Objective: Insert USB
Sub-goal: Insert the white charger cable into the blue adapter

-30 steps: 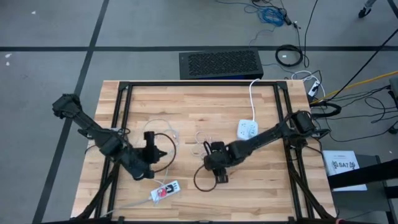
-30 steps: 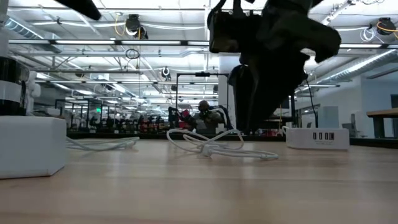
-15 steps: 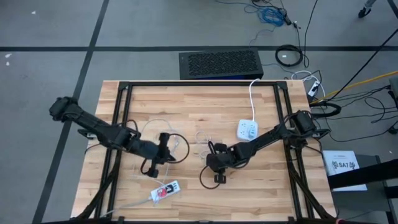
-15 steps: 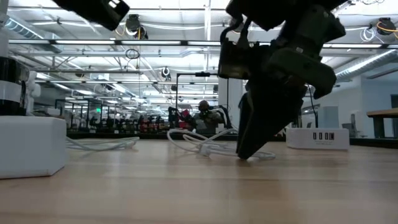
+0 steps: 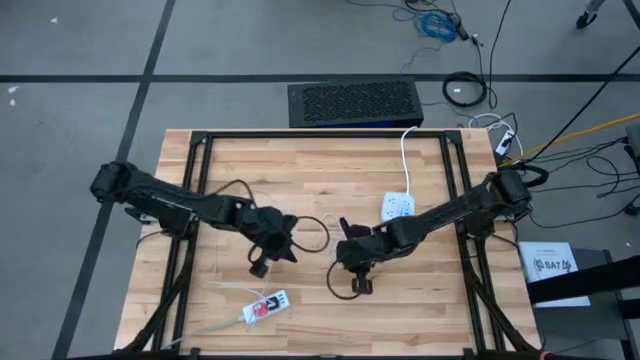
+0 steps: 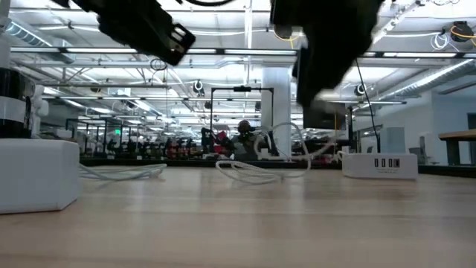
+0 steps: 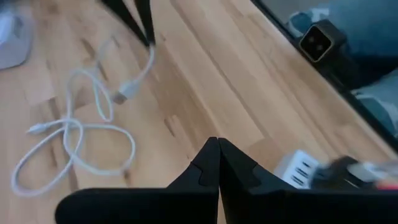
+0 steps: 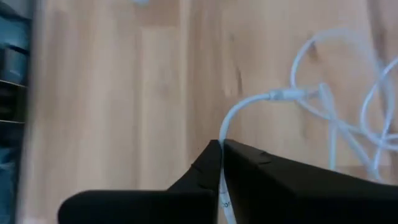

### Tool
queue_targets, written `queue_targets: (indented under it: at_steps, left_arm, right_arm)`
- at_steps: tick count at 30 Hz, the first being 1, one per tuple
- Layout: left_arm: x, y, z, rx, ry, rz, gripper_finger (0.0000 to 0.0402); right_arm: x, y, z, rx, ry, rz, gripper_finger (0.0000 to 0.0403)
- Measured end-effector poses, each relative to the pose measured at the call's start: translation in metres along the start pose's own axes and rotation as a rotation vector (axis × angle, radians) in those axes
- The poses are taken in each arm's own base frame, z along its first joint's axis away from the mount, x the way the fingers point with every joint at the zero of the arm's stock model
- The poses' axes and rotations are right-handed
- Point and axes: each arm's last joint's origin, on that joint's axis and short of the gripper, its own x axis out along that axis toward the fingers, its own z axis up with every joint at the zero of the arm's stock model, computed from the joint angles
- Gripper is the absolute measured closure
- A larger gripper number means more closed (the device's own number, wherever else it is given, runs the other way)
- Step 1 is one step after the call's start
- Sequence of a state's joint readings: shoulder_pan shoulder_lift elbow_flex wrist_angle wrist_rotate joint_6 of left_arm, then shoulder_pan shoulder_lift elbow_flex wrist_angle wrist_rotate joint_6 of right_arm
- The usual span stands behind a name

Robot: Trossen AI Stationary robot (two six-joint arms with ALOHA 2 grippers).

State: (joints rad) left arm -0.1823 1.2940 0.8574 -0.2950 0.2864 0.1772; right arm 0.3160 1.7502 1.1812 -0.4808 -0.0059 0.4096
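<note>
A white USB cable (image 5: 318, 232) lies in loose loops on the wooden table (image 5: 300, 165) between my two arms. One loop rests on the wood in the left wrist view (image 7: 74, 134). Its USB plug (image 7: 121, 96) hangs a short way below my right gripper (image 5: 344, 232), which is shut on the cable. My left gripper (image 5: 288, 244) is shut and holds nothing, just left of the loops and above the table. A white charger block with a red label (image 5: 267, 305) lies near the front edge, and its row of ports (image 7: 298, 171) shows in the left wrist view. My right gripper pinches the cable (image 8: 222, 138) between its two fingers, a short length back from the plug (image 8: 292, 94). The fingers slant down from the table's right side. The held stretch is lifted off the wood (image 6: 297, 138), while the remaining loops (image 6: 256, 165) lie slack on the table.
A white power strip (image 5: 397, 207) with a cord running to the far edge lies right of centre, and its ports show in the low view (image 6: 379, 164). A black frame (image 5: 200, 150) borders the table. A black vented box (image 5: 355, 103) stands behind the far edge.
My right gripper has dipped to the table, shut on the cable and risen, lifting the plug end while the other loops stay down. My left gripper, still shut, has swung toward the table's right, close to the loops, and turned.
</note>
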Motion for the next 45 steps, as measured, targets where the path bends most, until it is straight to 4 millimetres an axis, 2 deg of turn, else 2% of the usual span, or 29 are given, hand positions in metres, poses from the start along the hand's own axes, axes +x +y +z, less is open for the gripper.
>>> queue_targets:
  at_steps: [5, 11, 16, 20, 23, 27, 35, 45]
  left_arm:
    - [0.026, 0.01, 0.008, 0.072, -0.036, -0.022, 0.0385]
    - [0.026, 0.026, 0.035, 0.138, -0.198, -0.031, 0.032]
    - [0.043, 0.041, 0.036, 0.136, -0.188, -0.052, 0.0284]
    - [0.066, 0.045, 0.036, 0.18, -0.147, -0.069, 0.0279]
    - [0.075, 0.047, 0.04, 0.203, -0.145, -0.072, 0.0278]
    - [0.079, 0.05, 0.043, 0.21, -0.134, -0.053, 0.0278]
    - [0.089, 0.052, 0.036, 0.209, -0.09, -0.06, 0.0278]
    - [0.091, 0.053, 0.035, 0.206, -0.084, -0.062, 0.0278]
  right_arm:
    - [-0.037, 0.002, 0.008, -0.023, -0.03, 0.016, 0.0402]
    - [-0.045, -0.003, 0.008, -0.041, 0.004, 0.087, 0.0402]
    - [-0.045, -0.002, 0.009, -0.076, 0.004, 0.125, 0.0403]
    - [-0.045, 0.0, 0.012, -0.098, -0.021, 0.162, 0.0403]
    - [-0.045, 0.0, 0.013, -0.099, -0.032, 0.167, 0.0403]
    - [-0.045, 0.001, 0.013, -0.102, -0.029, 0.184, 0.0403]
    - [-0.045, 0.002, 0.015, -0.111, -0.052, 0.199, 0.0403]
    - [-0.046, 0.004, 0.018, -0.114, -0.081, 0.209, 0.0403]
